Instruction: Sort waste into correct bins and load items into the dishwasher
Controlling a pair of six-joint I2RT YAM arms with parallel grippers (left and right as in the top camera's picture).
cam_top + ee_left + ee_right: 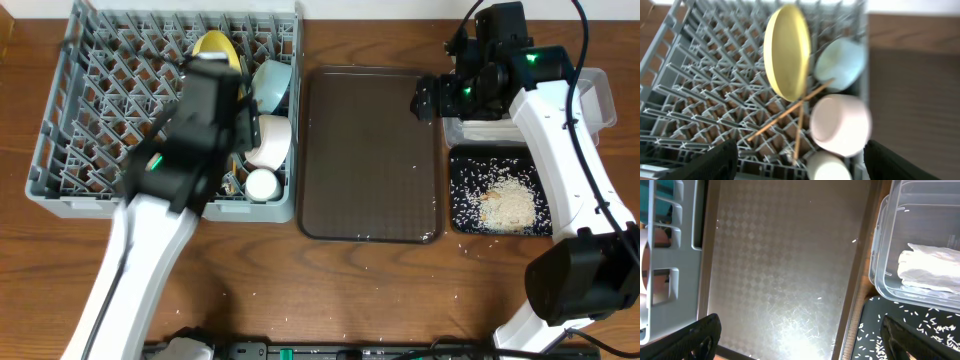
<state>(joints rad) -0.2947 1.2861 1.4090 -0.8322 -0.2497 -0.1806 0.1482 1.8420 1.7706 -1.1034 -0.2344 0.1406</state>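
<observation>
The grey dish rack (75, 110) holds the yellow plate (786, 50) upright, the light blue bowl (840, 62), the white bowl (840, 125), the white cup (827, 167) and the crossed wooden chopsticks (790, 112). My left gripper (797, 162) is open and empty above the rack; it hides part of the rack in the overhead view (200, 110). My right gripper (800, 340) is open and empty above the brown tray's right edge (428, 100). The clear tub (910, 225) holds the white napkin (930, 267). The black tray (500, 200) holds rice. The wrapper is not in view.
The dark brown serving tray (365, 150) lies between the rack and the bins, with a few stray rice grains on it. Rice grains are scattered on the wooden table (330, 290) in front of it.
</observation>
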